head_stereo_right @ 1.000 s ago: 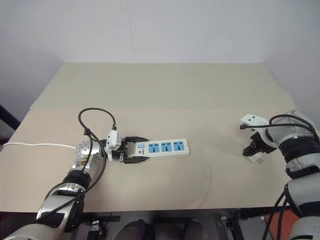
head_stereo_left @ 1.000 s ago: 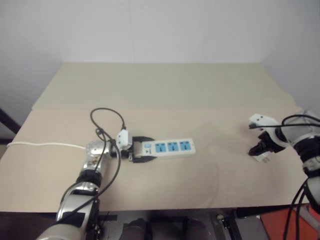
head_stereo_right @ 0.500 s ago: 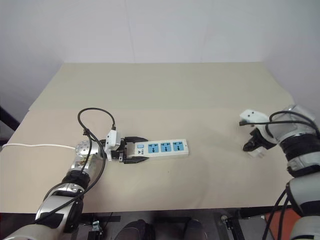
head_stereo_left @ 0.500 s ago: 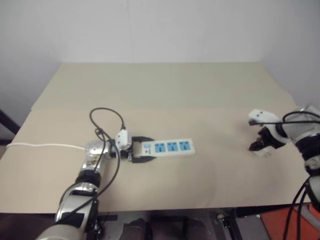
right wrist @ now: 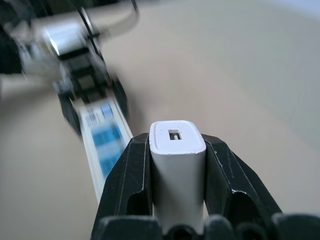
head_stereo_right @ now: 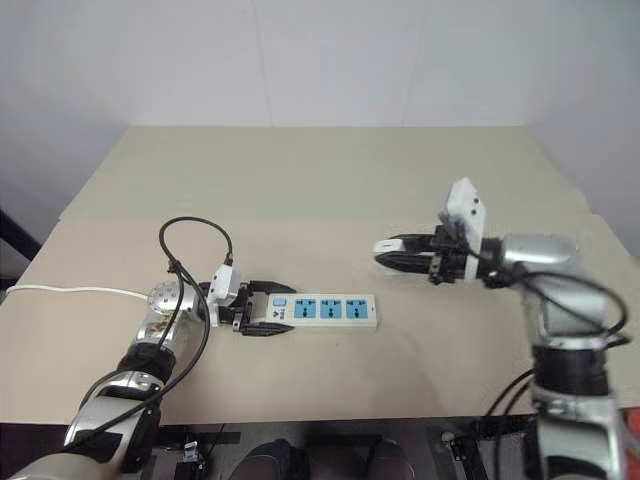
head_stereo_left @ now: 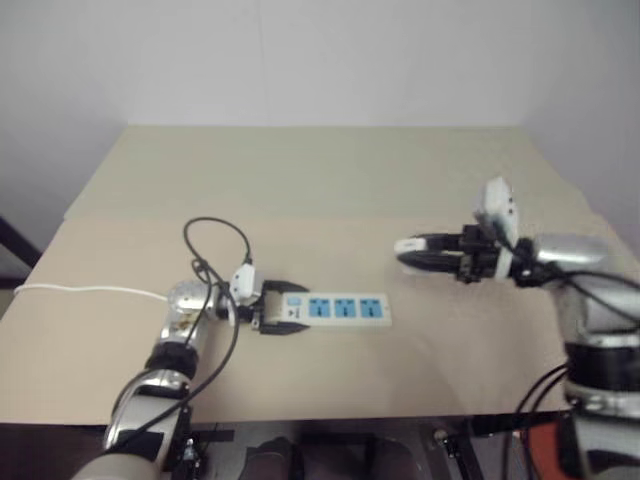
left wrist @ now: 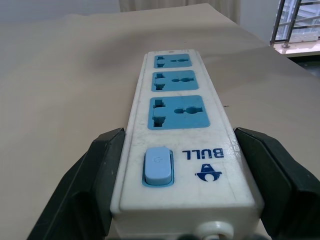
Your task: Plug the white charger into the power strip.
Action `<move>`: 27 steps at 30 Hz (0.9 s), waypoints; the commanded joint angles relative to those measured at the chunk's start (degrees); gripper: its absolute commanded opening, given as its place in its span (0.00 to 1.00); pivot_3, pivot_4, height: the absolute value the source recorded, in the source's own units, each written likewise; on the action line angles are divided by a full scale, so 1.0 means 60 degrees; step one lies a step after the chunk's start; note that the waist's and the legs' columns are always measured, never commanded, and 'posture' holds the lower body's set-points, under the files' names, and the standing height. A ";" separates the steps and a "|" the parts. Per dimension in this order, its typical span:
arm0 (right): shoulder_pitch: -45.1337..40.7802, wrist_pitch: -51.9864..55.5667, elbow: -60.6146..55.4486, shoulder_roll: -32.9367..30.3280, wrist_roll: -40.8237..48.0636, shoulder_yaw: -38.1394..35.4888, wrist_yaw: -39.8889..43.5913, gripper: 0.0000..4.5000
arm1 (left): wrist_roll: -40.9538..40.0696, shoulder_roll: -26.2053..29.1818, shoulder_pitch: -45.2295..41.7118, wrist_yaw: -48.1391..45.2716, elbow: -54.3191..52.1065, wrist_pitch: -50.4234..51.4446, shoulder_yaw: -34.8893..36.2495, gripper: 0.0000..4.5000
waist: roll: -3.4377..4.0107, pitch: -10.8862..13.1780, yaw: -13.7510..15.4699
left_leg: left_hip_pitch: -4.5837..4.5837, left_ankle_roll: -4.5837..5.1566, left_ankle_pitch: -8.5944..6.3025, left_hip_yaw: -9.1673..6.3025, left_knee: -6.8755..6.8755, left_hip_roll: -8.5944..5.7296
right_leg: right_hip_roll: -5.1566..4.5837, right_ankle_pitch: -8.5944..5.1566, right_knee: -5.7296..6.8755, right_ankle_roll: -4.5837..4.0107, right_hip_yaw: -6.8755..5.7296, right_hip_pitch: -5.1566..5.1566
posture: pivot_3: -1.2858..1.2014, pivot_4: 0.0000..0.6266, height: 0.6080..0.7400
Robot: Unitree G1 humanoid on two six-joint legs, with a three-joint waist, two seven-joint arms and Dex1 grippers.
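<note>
The power strip lies flat on the tan table, a white bar with three blue sockets. My left gripper is shut on its switch end, one black finger on each long side. The right gripper hovers above the table, to the right of the strip and a little beyond it, pointing left. It is shut on the white charger, whose flat end sticks out between the fingers. In the right wrist view the power strip shows blurred beyond the charger. The prongs are hidden.
The strip's white cord runs left off the tan table. A black cable loops above my left wrist. A white wall stands behind the table's far edge. The table's front edge lies close below the strip.
My right gripper has lifted the charger off the table's right side and swung left with it, turning to point at the strip. The left gripper keeps its hold on the strip.
</note>
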 commanded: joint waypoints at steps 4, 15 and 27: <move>-0.0396 -0.1084 0.0485 0.1247 0.1318 0.0271 0.0154 0.24 | -0.0276 0.0044 0.0521 -0.0055 -0.1295 0.0522 -0.0229 0.72 | 0.0001 0.0000 -0.0065 | 0.0005 0.0001 0.0001 0.0000 -0.0005 0.0006 | 0.0010 0.0000 -0.0003 0.0000 0.0002 0.0000 | 0.52 0.24 1.00; -0.1246 -0.2745 0.3137 0.2759 0.1219 0.1585 0.1062 0.24 | -0.0397 0.0177 0.1067 0.0209 -0.2316 0.1038 -0.0351 0.72 | 0.0005 0.0000 -0.0098 | 0.0035 -0.0002 0.0007 0.0004 -0.0033 -0.0005 | 0.0013 -0.0001 0.0006 -0.0001 0.0011 0.0001 | 0.52 0.24 1.00; -0.0310 -0.4055 0.3141 0.2991 0.0551 0.2646 0.1075 0.24 | -0.0445 0.0277 0.1234 0.0404 -0.2747 0.1320 -0.0389 0.72 | 0.0007 0.0001 -0.0127 | 0.0058 -0.0018 0.0018 0.0010 -0.0050 -0.0003 | 0.0014 -0.0003 0.0016 -0.0003 0.0017 0.0002 | 0.52 0.24 1.00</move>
